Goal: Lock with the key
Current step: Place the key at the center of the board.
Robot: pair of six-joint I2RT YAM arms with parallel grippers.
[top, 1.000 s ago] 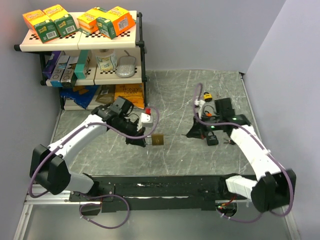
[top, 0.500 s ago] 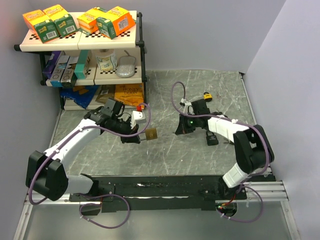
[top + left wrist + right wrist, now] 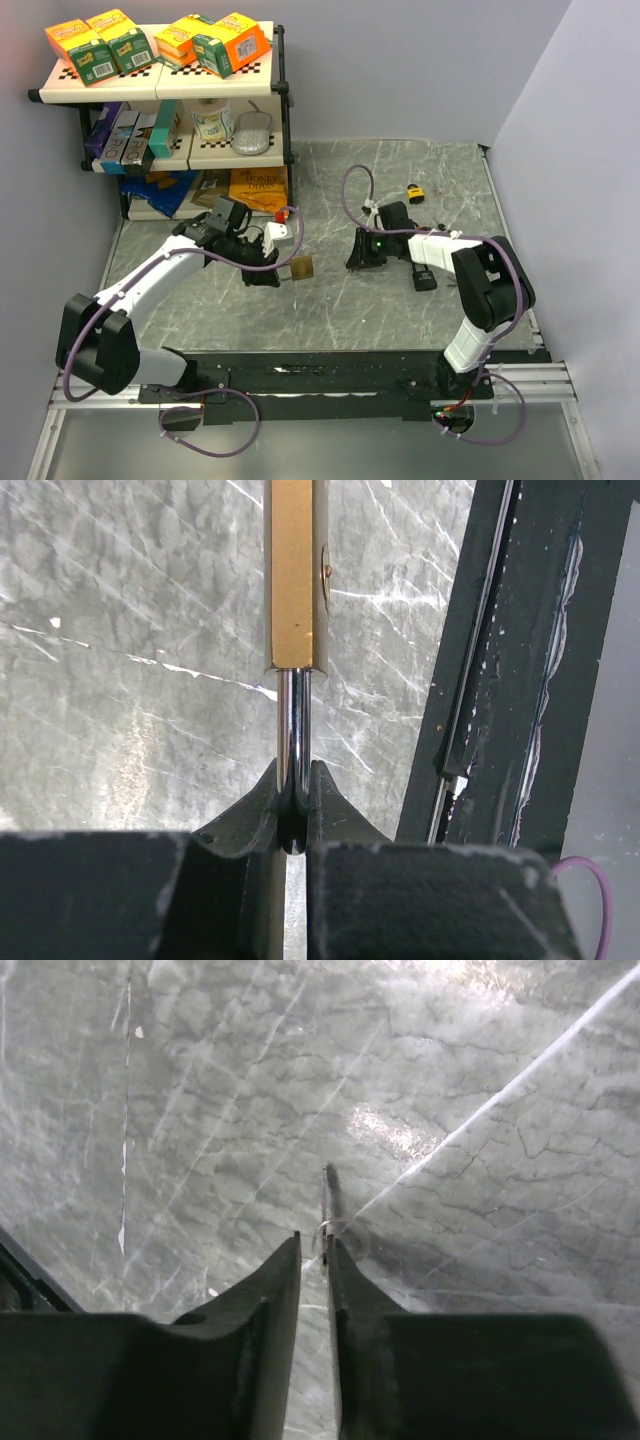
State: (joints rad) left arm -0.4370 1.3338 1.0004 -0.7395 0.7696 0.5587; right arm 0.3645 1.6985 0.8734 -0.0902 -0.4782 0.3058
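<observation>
My left gripper is shut on the chrome shackle of a brass padlock, which it holds just above the marble table left of centre. The right gripper points down at the table in the middle, its jaws a narrow gap apart. A thin key with a small ring stands edge-on at the tips. It lies against the right finger, with a gap to the left finger. The key does not show in the top view.
A black padlock lies right of the right gripper, and a yellow-and-black one sits further back. A three-tier shelf of boxes and bags stands at the back left. The black rail runs along the near edge.
The right gripper came down close to the table and a little to the left, and its jaws have parted slightly. The left arm shifted a little left with the brass padlock.
</observation>
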